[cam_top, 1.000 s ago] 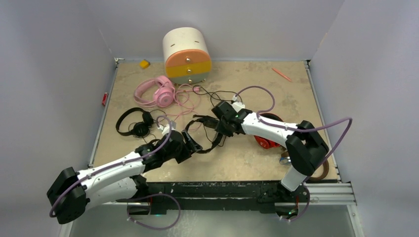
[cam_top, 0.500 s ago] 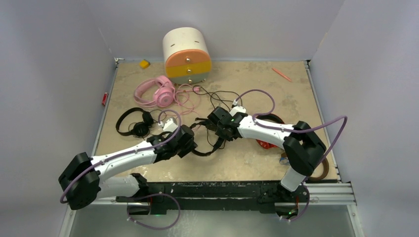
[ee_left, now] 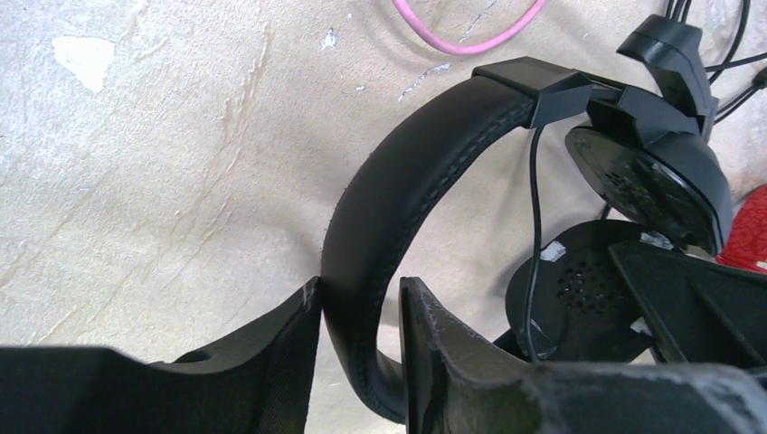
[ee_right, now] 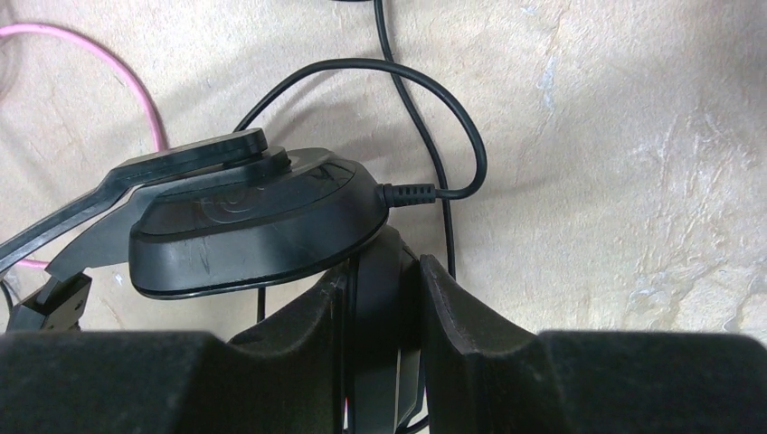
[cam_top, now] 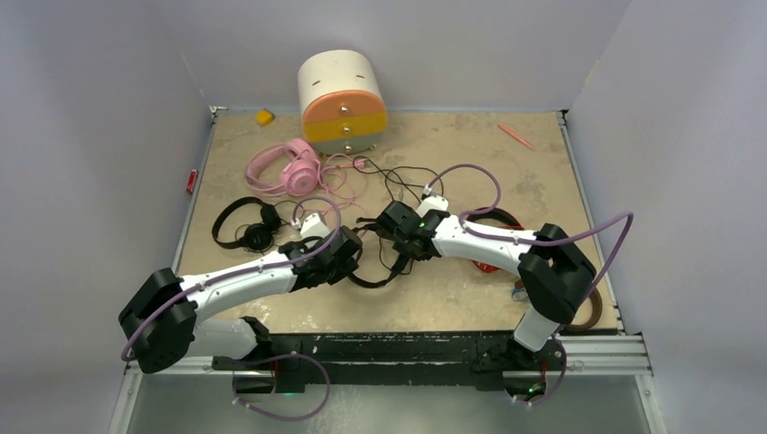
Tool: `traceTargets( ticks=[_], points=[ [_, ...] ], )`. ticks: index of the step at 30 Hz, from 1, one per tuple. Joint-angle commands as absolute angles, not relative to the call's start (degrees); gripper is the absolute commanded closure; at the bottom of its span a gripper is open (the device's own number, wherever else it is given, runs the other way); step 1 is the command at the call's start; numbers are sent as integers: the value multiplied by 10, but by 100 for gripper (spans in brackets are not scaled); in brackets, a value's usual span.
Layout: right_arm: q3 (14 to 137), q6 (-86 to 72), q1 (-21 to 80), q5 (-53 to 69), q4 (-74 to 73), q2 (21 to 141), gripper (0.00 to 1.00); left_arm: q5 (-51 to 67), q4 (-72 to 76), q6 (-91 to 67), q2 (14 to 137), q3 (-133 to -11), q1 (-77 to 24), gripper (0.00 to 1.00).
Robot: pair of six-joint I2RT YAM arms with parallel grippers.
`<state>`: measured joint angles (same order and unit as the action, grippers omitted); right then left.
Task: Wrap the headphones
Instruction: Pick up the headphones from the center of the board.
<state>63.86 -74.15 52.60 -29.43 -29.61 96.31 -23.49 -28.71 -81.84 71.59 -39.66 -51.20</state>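
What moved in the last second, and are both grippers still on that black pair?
The left gripper pushed farther from the bases and the right gripper barely moved, with the middle black headphones between them. Only the right one is clamped on it, the left is still closing; nothing was released. The pink headphones, the other black headphones and the drawer box stayed put.

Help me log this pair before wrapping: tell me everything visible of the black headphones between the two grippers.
The black headphones have a padded, leather-like headband with a stitched seam, and hard plastic earcups with perforated inner faces. A thin black cable leaves one earcup through a ribbed collar and loops over the table. The left gripper is closing around the headband; the right gripper clamps a black part beneath an earcup. The pair sits mid-table between the arms.
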Motion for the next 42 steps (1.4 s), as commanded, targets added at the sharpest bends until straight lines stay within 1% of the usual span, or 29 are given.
traceTargets(
  ticks=[1,5,8,10,11,12,13,15,17,19,24,27,33,37,42],
  points=[
    [646,-764,534,-336,-310,935,77,-258,-305,-808,731,-426,-515,69],
    [648,-762,536,-336,-308,938,76,-250,-305,-806,740,-431,-515,82],
    [650,-751,536,-331,-301,940,71,-244,-297,-802,742,-430,-515,85],
    [649,-718,536,-309,-287,938,63,-246,-293,-793,743,-430,-515,95],
    [649,-691,537,-304,-273,936,53,-247,-288,-781,742,-431,-515,100],
    [646,-662,537,-301,-262,930,37,-248,-285,-764,740,-433,-514,100],
    [638,-646,536,-290,-246,922,32,-252,-289,-754,740,-436,-514,100],
    [603,-581,536,-251,-190,893,28,-263,-302,-731,739,-448,-514,100],
    [557,-503,536,-209,-115,849,28,-275,-324,-706,738,-467,-513,100],
    [527,-466,536,-190,-68,810,27,-282,-348,-678,738,-484,-508,100],
    [508,-385,536,-139,-72,740,26,-271,-393,-615,733,-522,-492,100],
    [481,-327,536,-85,-50,696,22,-269,-410,-585,723,-535,-490,100],
    [426,-198,537,24,10,623,21,-276,-432,-542,693,-550,-481,100],
    [370,-164,536,77,71,573,21,-286,-460,-530,695,-568,-475,100],
    [352,-164,536,99,94,570,23,-258,-452,-521,682,-558,-440,100]
  ],
)
